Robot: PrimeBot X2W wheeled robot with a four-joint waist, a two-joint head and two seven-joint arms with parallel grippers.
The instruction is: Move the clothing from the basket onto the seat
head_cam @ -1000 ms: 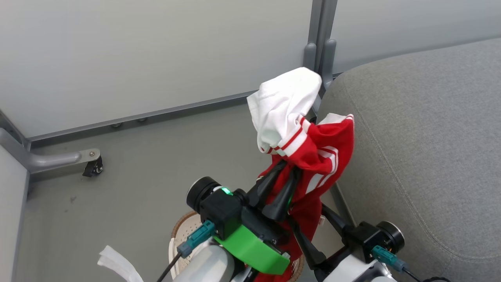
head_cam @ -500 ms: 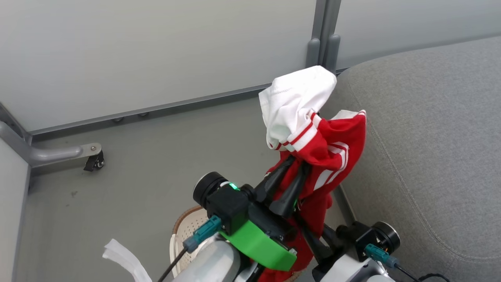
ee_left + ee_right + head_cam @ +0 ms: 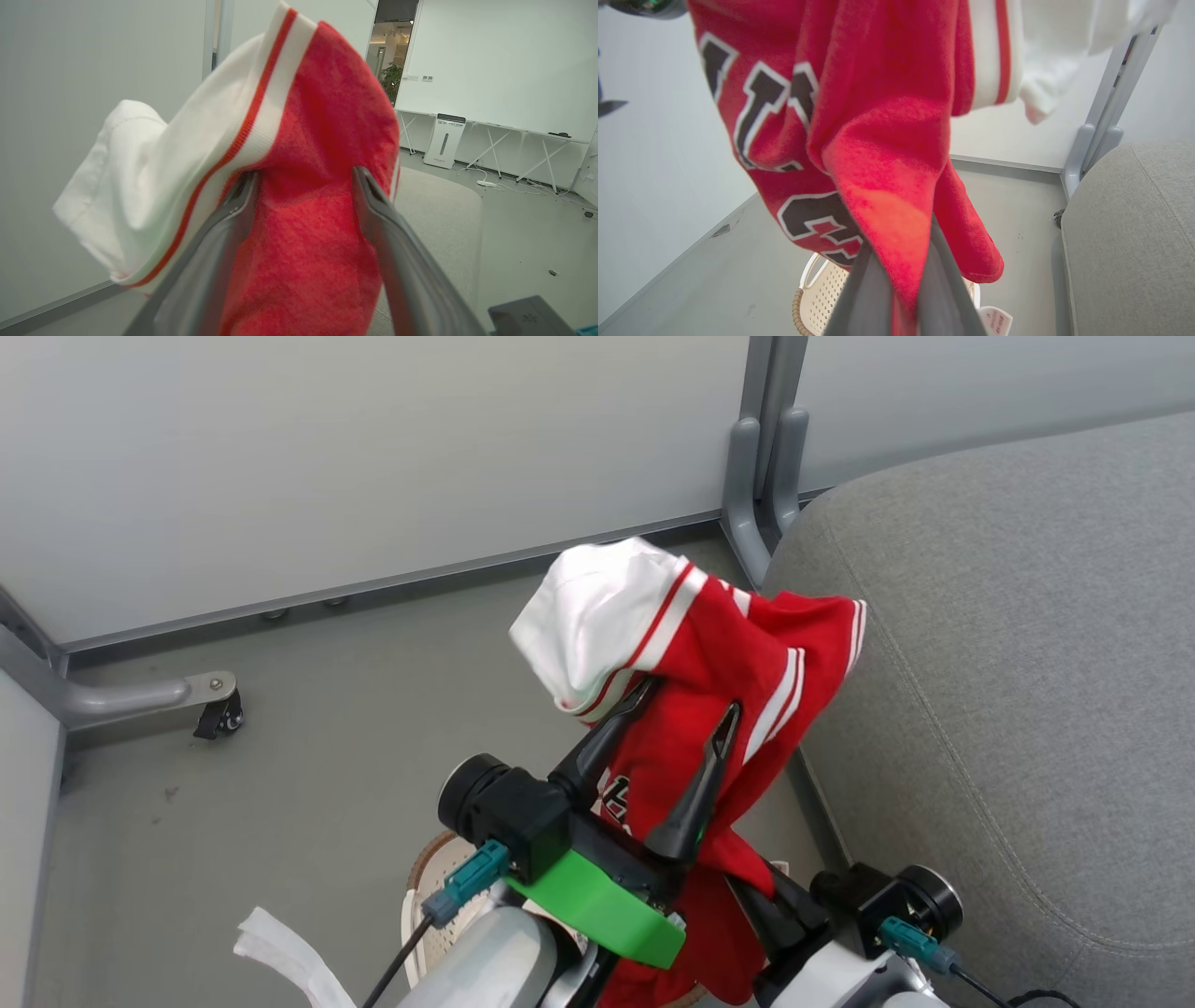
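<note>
Hanging over the parted left gripper (image 3: 691, 696), the red white-trimmed basketball jersey (image 3: 738, 644) is clamped lower by the right gripper (image 3: 901, 242).

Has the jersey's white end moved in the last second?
Yes. On the jersey, the white end dropped down and left, away from the grey partition post, which hardly shifted in the head view, as the left gripper spread its jaws.

Jersey (image 3: 709, 644): red, white trim banded with red stripes, black lettering outlined white. Basket (image 3: 822, 298): cream-white, perforated, brown woven-look rim. Seat (image 3: 1027, 644): grey woven fabric. Left wrist mount (image 3: 597, 910): bright green. Floor (image 3: 327, 756): plain grey
</note>
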